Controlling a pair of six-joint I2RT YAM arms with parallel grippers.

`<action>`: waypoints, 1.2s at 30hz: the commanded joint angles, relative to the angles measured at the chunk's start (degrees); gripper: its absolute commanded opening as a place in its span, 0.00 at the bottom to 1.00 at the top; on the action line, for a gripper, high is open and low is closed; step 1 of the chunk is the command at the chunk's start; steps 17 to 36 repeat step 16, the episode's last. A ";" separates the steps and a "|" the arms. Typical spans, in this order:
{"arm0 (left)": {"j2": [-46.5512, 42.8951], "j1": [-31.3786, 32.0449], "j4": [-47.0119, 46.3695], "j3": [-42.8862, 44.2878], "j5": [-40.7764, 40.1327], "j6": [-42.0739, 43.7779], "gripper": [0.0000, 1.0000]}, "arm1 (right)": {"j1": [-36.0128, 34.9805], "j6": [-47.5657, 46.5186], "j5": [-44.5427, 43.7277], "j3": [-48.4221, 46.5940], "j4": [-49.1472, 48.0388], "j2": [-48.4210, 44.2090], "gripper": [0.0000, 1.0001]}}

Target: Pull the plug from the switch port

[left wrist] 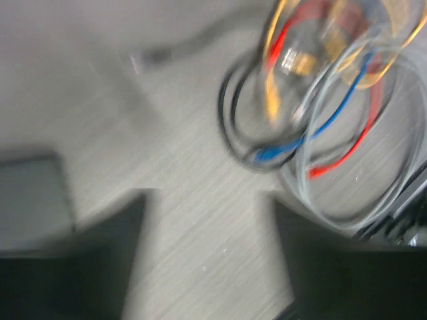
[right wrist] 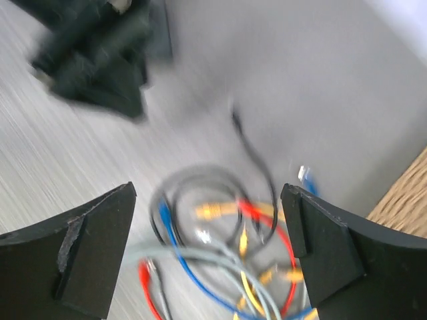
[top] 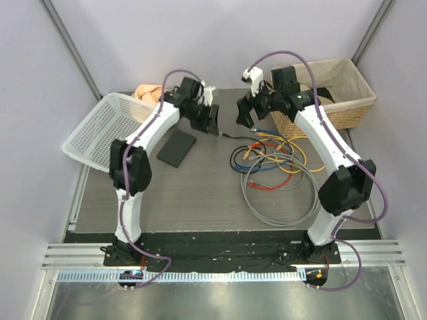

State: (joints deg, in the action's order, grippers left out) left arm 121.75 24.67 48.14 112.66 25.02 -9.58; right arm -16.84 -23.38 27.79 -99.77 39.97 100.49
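while both jaws gape (empty), coiled cables (top: 270,167) lie right of the switch (top: 177,147).

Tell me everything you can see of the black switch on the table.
The switch is a flat, matte black rectangular box, probably plastic. It lies flat on the table, turned diagonally, left of the cable pile. No cable reaches it; nothing but the table touches it. Its sockets are not visible.
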 commanded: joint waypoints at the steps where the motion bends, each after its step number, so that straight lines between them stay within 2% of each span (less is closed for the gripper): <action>1: -9.60 -2.34 0.55 11.51 -5.05 3.52 1.00 | -0.46 18.08 -10.53 -5.42 -9.71 -2.23 1.00; 2: -10.13 -2.78 0.73 14.83 -8.20 4.56 1.00 | -1.26 19.49 -18.66 -6.14 -10.25 -1.44 1.00; 4: -12.23 -2.87 0.47 16.79 -12.42 5.36 1.00 | -3.80 20.65 -25.39 -7.72 -10.26 -0.65 1.00; 6: -14.87 -2.96 -0.93 14.71 -19.10 5.19 1.00 | -4.16 21.35 -29.35 -8.25 -10.35 -0.38 1.00; 7: -18.19 -2.96 -3.73 12.43 -20.61 5.28 1.00 | -4.08 21.44 -29.46 -7.73 -10.96 -0.64 1.00; 11: -26.03 -2.96 -15.60 -6.17 -23.16 8.00 1.00 | -4.34 20.57 -30.52 -4.48 -12.98 -2.05 1.00; 13: -27.97 -2.96 -20.33 -8.76 -28.61 9.40 1.00 | -4.34 19.08 -28.59 -3.07 -13.16 -2.57 1.00; 16: -28.24 -2.87 -21.95 -6.77 -31.06 15.81 1.00 | -4.95 17.05 -26.56 -2.28 -13.42 -2.92 1.00; 36: -28.24 -2.87 -21.95 -6.77 -31.06 15.81 1.00 | -4.95 17.05 -26.56 -2.28 -13.42 -2.92 1.00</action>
